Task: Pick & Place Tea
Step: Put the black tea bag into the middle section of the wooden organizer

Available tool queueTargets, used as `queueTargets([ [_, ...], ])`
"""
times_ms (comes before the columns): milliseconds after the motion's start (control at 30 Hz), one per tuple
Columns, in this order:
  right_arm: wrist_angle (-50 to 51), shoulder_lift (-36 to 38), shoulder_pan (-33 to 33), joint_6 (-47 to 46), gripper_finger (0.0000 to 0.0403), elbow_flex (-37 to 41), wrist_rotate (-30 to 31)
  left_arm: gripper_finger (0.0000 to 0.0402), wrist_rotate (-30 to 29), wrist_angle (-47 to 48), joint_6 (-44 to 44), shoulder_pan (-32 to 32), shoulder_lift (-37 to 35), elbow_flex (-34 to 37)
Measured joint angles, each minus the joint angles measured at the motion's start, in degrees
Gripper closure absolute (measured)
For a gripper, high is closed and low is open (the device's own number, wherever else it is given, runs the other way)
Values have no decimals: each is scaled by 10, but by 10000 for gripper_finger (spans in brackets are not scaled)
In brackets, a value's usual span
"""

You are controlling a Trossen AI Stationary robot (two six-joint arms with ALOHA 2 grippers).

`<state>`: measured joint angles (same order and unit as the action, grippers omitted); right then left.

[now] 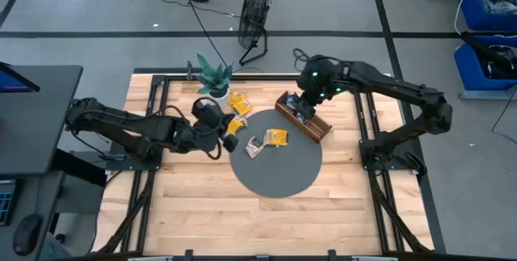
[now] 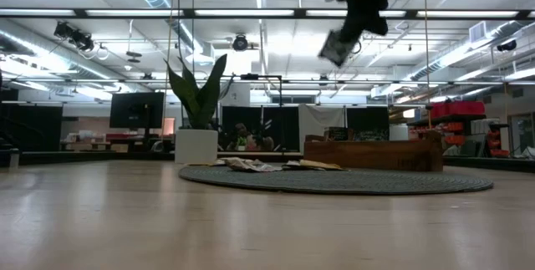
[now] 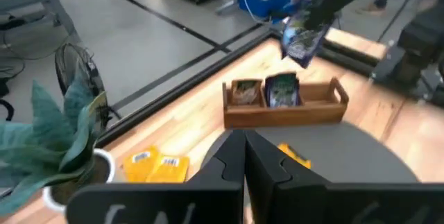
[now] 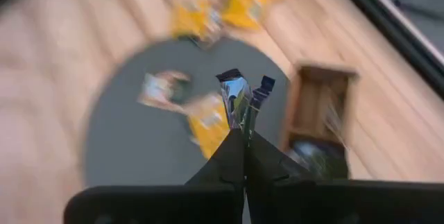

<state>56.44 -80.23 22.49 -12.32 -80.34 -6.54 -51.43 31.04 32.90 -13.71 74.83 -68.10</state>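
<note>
Hanging edge-down from the pinched-shut right gripper, the dark blue foil tea packet sits directly above the long brown wooden tray, while the left gripper waits closed and empty.

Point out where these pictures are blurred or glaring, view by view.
Right wrist view: motion blur smears the mat and yellow packets. Left wrist view: the right gripper's dark packet is blurred. Low view: ceiling lights glare. High view: sharp, evenly lit.

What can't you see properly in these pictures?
- Left gripper: whether it holds anything, its shut fingers hide that in the left wrist view.
- Dark packet in the right gripper: print blurred in the right wrist view.
- Wooden tray: contents hidden by its wall in the low view.
</note>
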Motion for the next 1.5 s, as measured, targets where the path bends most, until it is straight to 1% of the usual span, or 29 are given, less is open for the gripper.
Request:
queueTargets([
  [67, 23, -20, 7, 2, 403, 10, 18, 398, 0, 25, 13, -8, -2, 0],
  [133, 28, -37, 15, -3, 403, 18, 21, 398, 2, 56, 24, -21, -6, 0],
  [267, 39, -74, 30, -10, 403, 25, 22, 394, 5, 71, 28, -35, -7, 0],
  [500, 38, -123, 34, -22, 403, 24, 35, 391, 6, 74, 25, -45, -7, 0],
  [733, 47, -140, 36, -12, 403, 24, 91, 391, 25, 79, 24, -46, -7, 0],
  [867, 53, -140, 41, -18, 403, 24, 90, 390, 26, 81, 25, -45, -7, 0],
  [933, 57, -140, 44, -8, 403, 25, 79, 390, 26, 81, 25, -45, -7, 0],
  [1100, 51, -139, 56, -5, 403, 59, 66, 390, 26, 80, 25, -45, -6, 0],
  [1333, 3, -139, 58, -3, 403, 106, 54, 390, 26, 68, 25, -35, -6, 0],
  [1500, -25, -139, 58, -7, 403, 107, 44, 390, 26, 68, 25, -23, -6, 0],
])
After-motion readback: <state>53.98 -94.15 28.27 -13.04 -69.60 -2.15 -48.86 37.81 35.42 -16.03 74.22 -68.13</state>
